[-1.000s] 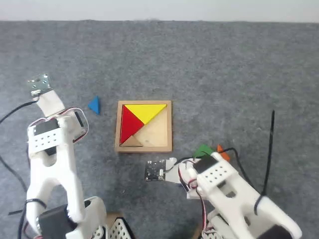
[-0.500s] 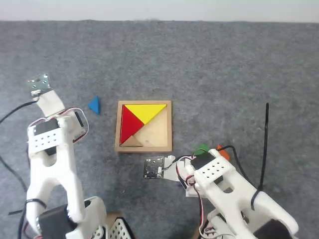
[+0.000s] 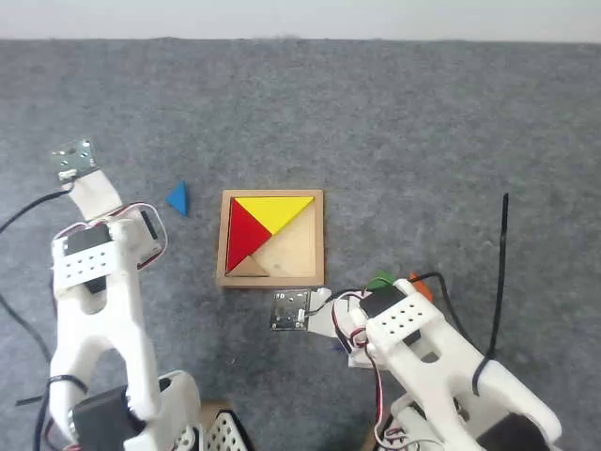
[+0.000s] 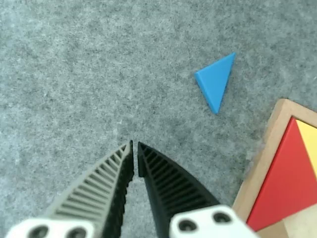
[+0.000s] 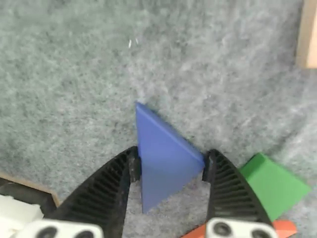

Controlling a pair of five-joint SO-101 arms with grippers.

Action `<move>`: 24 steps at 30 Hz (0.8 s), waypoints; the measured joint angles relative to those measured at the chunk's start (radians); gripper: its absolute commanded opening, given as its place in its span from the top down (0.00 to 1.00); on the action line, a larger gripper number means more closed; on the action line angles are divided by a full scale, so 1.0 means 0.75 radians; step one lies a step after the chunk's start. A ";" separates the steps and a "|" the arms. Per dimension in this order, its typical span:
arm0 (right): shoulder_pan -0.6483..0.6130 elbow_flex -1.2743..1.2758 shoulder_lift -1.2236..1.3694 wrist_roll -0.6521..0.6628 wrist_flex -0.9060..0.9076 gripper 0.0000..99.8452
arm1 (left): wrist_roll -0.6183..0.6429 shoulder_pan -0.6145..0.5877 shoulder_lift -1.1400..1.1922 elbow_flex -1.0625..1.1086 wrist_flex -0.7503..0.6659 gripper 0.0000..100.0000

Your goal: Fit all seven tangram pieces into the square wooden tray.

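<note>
Wooden tray [image 3: 282, 281] status: I count three of seven pieces seated. The yellow triangle [image 3: 274, 210] fills the far section and the red triangle [image 3: 243, 235] fills the section on the left arm's side. The two meet along a diagonal. A small tan triangle [image 3: 248, 268] sits in the near corner below the red one. The rest of the tray floor, toward the right arm's side, is bare wood.

Four pieces lie outside on the grey table [image 3: 423, 141]:
- The light blue triangle [image 4: 215, 82] lies flat near the tray's far corner on the left arm's side, apart from the rim.
- The dark blue triangle [image 5: 161, 158] lies near the tray's near edge, by the right arm.
- The green piece [image 5: 272, 186] and the orange piece [image 5: 285, 228] lie just beside it, and they appear to touch each other.

The right end effector [image 5: 171, 163] brackets the dark blue triangle, with each jaw against one side of it. I judge this a grasp. The left end effector [image 4: 134, 146] hangs over bare table short of the light blue triangle. Its jaws are narrowed to a slit and hold nothing.

I judge the task under half complete.
</note>
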 measured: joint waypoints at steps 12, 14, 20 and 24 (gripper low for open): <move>0.002 0.000 0.000 -0.010 0.000 0.84 | 0.000 0.000 0.000 0.000 0.000 0.98; 0.016 -0.025 0.016 -0.020 0.020 0.84 | 0.000 0.000 0.000 0.000 0.000 0.98; 0.068 -0.094 0.027 -0.113 0.113 0.84 | 0.000 0.000 0.000 0.000 0.000 0.98; 0.068 -0.131 0.027 -0.182 0.151 0.84 | 0.000 0.000 0.000 0.000 0.000 0.98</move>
